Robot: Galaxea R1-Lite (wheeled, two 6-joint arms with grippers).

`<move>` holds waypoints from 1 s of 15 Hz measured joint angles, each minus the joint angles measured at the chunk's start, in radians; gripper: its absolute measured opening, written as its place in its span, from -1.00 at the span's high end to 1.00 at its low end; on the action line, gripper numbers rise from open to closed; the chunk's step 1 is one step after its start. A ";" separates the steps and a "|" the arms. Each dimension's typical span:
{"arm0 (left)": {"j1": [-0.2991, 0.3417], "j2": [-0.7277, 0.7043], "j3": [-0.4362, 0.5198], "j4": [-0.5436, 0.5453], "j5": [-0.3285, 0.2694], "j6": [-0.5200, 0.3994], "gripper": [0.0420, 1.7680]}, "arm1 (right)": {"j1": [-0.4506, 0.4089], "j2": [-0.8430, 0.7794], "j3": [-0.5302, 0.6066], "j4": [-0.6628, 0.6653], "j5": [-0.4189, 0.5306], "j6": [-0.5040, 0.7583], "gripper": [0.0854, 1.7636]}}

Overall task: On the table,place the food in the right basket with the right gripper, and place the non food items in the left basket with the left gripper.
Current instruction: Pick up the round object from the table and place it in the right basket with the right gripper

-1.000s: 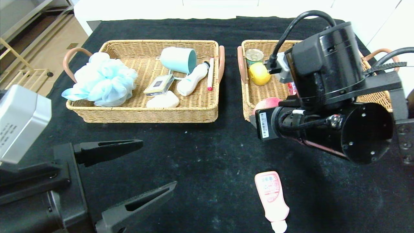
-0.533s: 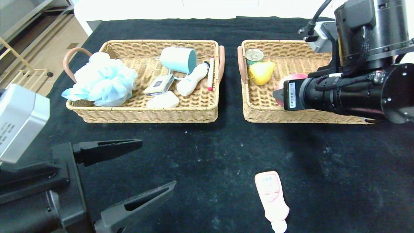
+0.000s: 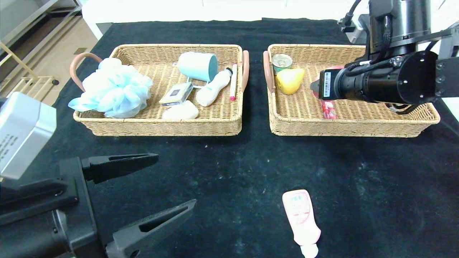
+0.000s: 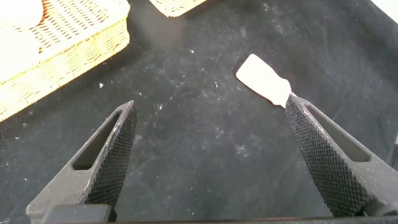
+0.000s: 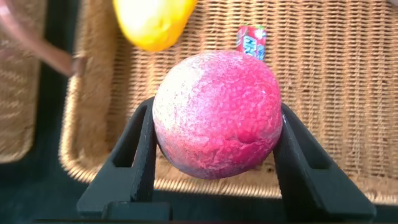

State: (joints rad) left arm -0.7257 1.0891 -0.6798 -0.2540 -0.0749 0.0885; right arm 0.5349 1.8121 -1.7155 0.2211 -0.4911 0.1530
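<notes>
My right gripper (image 5: 216, 106) is shut on the red-pink peach (image 5: 217, 124) and holds it above the floor of the right basket (image 3: 351, 127). Under it in that basket lie the yellow pear (image 3: 289, 80) and the red candy stick (image 3: 328, 109). In the head view the right wrist (image 3: 376, 84) hides most of the peach. The pink squeeze bottle (image 3: 301, 218) lies on the black table (image 3: 229, 168) near the front. My left gripper (image 3: 176, 179) hovers open and empty at the front left, with the bottle (image 4: 264, 81) just beyond one fingertip. The left basket (image 3: 157, 125) holds the blue pouf (image 3: 114, 89) and a clear box (image 3: 176, 94).
A tin can (image 3: 282, 61) stands in the right basket's far left corner. The left basket also holds a teal cup (image 3: 199, 66), a white bottle (image 3: 213, 89), a pale lump (image 3: 180, 111) and a slim stick (image 3: 233, 81). Bare cloth lies between the baskets and the front edge.
The right arm has swung back and to the right with the peach, from the basket's front left corner to over its middle. The left gripper has stayed put.
</notes>
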 joint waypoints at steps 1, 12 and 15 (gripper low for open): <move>0.000 0.000 0.000 0.000 0.000 0.000 -0.94 | -0.013 0.014 -0.009 0.000 0.010 -0.001 -0.24; 0.002 0.000 -0.002 -0.001 0.001 0.000 -0.94 | -0.089 0.105 -0.070 -0.001 0.032 -0.011 -0.41; 0.002 0.000 -0.002 -0.001 0.001 0.000 -0.94 | -0.089 0.106 -0.068 -0.002 0.033 -0.010 -0.58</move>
State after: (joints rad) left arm -0.7240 1.0891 -0.6815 -0.2549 -0.0740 0.0883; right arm 0.4460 1.9181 -1.7834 0.2194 -0.4583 0.1432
